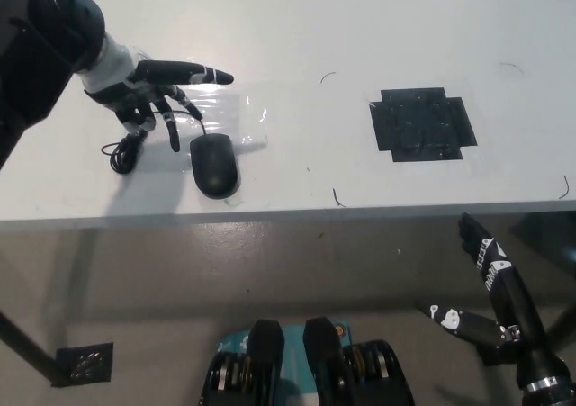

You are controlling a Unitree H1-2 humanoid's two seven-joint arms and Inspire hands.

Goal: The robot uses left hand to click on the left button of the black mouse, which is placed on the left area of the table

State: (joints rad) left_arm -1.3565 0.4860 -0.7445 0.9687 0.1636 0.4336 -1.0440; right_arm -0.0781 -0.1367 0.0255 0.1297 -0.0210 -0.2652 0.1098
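Fingers spread and holding nothing, the right hand [490, 307] hangs low at the near right, below the table [297, 23] edge. One black mouse [215, 166] lies on the table's left part, close to the near edge, its cable [127, 148] coiled in a loose bundle just to its left. Just beyond the mouse, the left hand [153, 89] hovers with fingers apart and empty, one stretched out level, the others angled down toward the mouse and cable. One black tape patch [423, 123] sits well apart on the right. No containers show.
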